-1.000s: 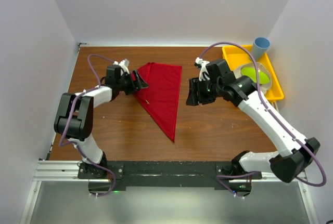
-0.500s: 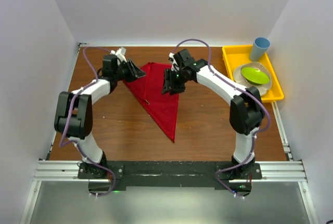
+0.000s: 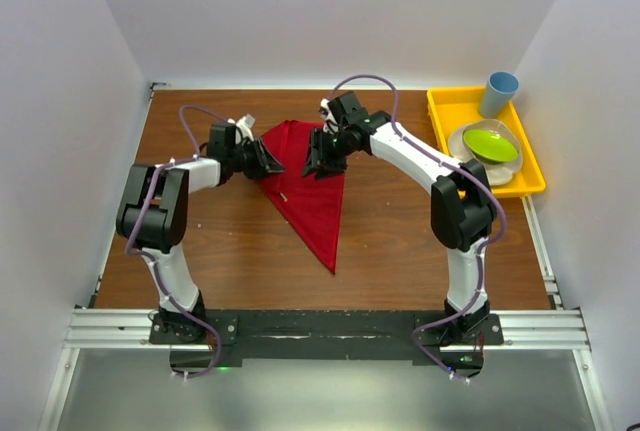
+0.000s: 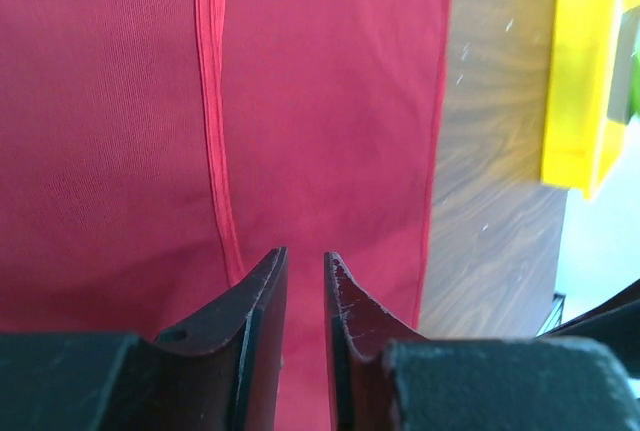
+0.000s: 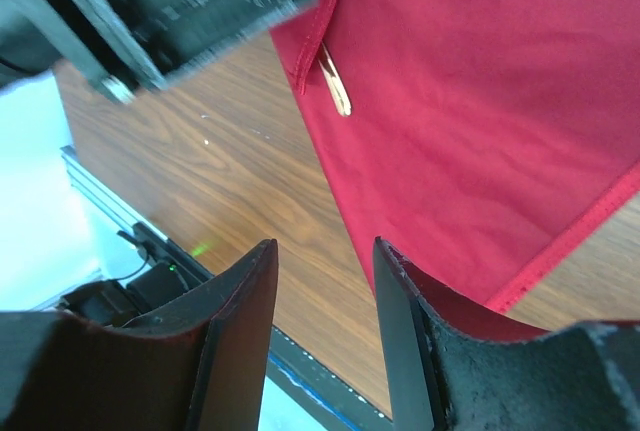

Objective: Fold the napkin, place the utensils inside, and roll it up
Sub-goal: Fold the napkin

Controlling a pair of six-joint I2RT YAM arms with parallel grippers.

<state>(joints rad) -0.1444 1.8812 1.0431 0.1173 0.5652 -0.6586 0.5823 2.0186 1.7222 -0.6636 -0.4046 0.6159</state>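
Napkin (image 3: 312, 189) lies flat on the wooden table (image 3: 400, 241) as a red triangle. Wide edge faces the far side, point faces the arm bases, sits left of centre. One utensil (image 5: 336, 87) visible: thin gold tip poking out from under a hemmed edge of the cloth. From the top it's just a tiny speck (image 3: 284, 196) near the left edge.

Left gripper (image 3: 266, 159) is at the napkin's left edge, near the far left corner. On my left wrist feed the gripper (image 4: 304, 269) sits low over the cloth with only a slim gap between the fingers. I see nothing clamped; a hem seam runs right up to the left finger.

Right gripper (image 3: 320, 158) is over the far part of the napkin, just right of the left one. On the right wrist feed the gripper (image 5: 322, 251) has its fingers clearly spread and nothing between them, with cloth and bare wood below.

Yellow tray (image 3: 436, 101) at the far right holds a blue cup (image 3: 501, 89) and a green bowl (image 3: 490, 143), well apart from the napkin.
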